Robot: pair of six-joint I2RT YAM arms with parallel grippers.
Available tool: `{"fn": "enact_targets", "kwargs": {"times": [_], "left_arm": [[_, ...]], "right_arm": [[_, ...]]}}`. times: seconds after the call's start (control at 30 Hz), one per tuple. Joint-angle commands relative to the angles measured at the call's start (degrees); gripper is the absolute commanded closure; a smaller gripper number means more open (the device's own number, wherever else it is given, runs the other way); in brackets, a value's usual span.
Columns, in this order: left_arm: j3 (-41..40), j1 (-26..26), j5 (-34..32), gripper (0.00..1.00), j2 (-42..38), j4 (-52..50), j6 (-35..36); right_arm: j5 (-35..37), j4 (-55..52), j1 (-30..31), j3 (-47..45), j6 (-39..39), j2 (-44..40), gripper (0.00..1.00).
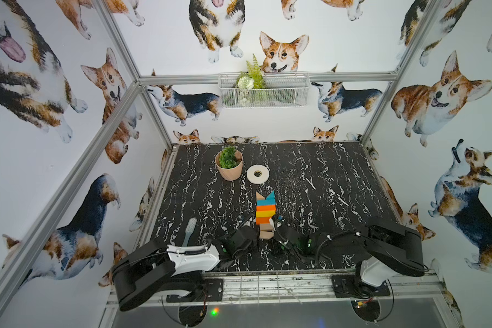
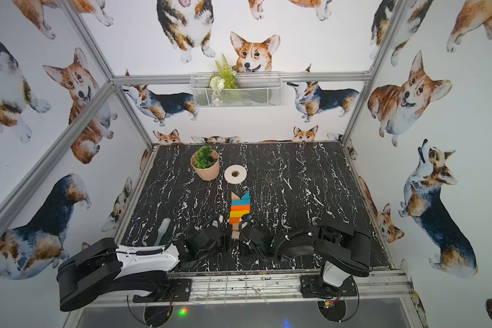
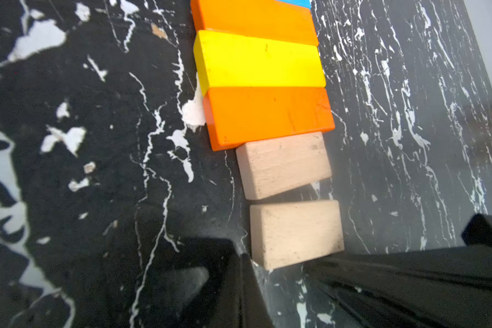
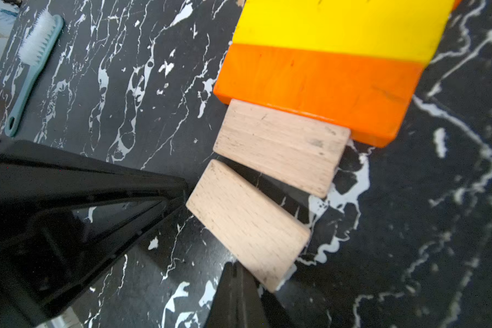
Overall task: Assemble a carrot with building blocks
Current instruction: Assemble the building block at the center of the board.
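My left gripper (image 1: 247,223) and my right gripper (image 1: 274,223) both have their fingers pressed together and hold nothing. They sit low over the worktop (image 1: 324,184) near its front edge. Between them lies the narrow end of the carrot (image 1: 265,211). It lies flat about midway between the left and right edges, with its wood and teal triangles towards the back edge.

The last plain-wood block (image 3: 296,233) sits skewed, with a wedge of bare marble between it and the next plain-wood block (image 3: 283,166). That next block rests against the orange bar (image 3: 270,116). My left tips are at one corner of the skewed block and my right tips at its opposite side. I cannot tell whether either touches it. My two grippers crowd each other there.

A brush (image 1: 188,231) lies by the left edge, just beyond my left arm. A potted plant (image 1: 229,164) and a white tape roll (image 1: 257,174) stand side by side towards the back edge, apart from the carrot. A wire basket (image 1: 263,89) hangs on the back wall.
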Motion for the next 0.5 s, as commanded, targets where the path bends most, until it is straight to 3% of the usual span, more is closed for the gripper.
{"fn": "enact_targets", "kwargs": {"times": [0.0,0.47], "left_arm": [[-0.01,0.09,0.19,1.0,0.18,-1.2,-0.2],[1.01,0.34,0.54,1.0,2.17,-0.45,0.36]], "right_arm": [[0.88,-3.34,-0.25,0.19,-0.54,1.01,1.0],[0.47,-3.13,-0.43,1.16,-0.46,1.75,1.0]]}}
